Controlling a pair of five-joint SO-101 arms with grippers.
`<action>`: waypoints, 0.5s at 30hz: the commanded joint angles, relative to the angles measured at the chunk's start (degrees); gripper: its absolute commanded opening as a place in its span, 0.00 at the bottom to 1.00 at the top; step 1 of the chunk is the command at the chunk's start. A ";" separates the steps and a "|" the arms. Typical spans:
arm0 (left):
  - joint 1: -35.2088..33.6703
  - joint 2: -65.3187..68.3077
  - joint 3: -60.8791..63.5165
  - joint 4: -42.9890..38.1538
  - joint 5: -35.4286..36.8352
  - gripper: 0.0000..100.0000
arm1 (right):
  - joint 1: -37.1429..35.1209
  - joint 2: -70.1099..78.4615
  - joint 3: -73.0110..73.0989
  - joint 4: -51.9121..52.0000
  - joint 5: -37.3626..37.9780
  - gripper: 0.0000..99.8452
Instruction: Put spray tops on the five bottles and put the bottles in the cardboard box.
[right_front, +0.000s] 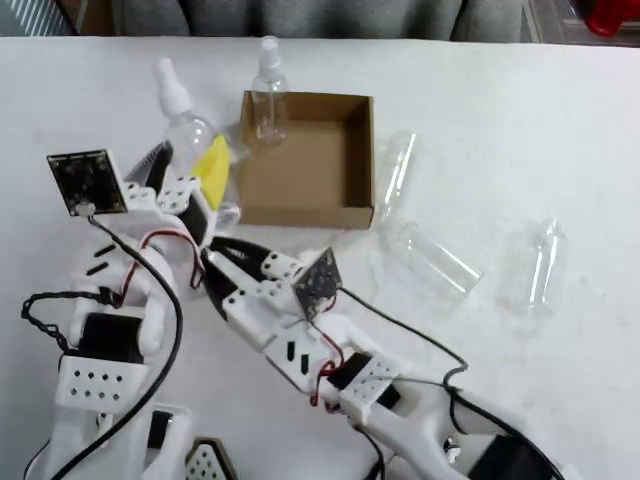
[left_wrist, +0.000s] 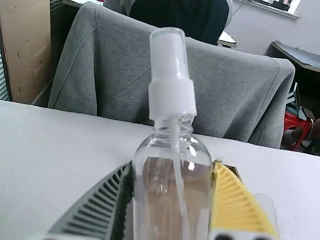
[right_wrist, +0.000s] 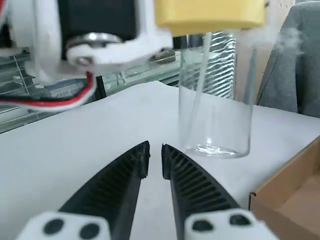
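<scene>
- High view: the cardboard box (right_front: 300, 214) sits open-topped on the white table (right_front: 520, 120).
- Just left of the box, the left gripper (right_front: 188, 152) is clamped around the held bottle (right_front: 188, 128). Its grey finger (right_front: 152, 163) is on the far side from the box and its yellow finger (right_front: 212, 163) is next to the box's left wall.
- The held bottle carries a white spray top (right_front: 170, 85) and leans away from the box.
- Left wrist view: both fingers press against the clear body of this bottle, and the top is seated on its neck.
- Inside the box, at its back left corner, a second bottle (right_front: 268, 105) stands upright with its own spray top on.
- Right of the box, three open bottles lie on their sides. One (right_front: 397, 172) is just beside the right wall, one (right_front: 440, 262) is off the front right corner, and one (right_front: 535, 265) is farther out.
- In front of the box, the right gripper (right_front: 213, 256) points toward the held bottle.
- Right wrist view: its black fingers (right_wrist: 120, 185) are almost closed, with a thin slit between the tips, and hold nothing. The bottle's base is just ahead of them, and whether it touches the table cannot be told.
</scene>
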 joint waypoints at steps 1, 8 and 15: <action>0.75 -0.13 -3.87 3.16 -0.70 0.02 | 2.51 2.51 -3.52 -2.24 0.44 0.01; 1.89 -10.07 -0.53 5.89 -0.70 0.02 | 4.53 6.02 -5.63 -2.68 0.35 0.01; 3.03 -20.35 9.49 5.27 -0.88 0.02 | 4.35 6.29 -5.45 -1.89 1.76 0.01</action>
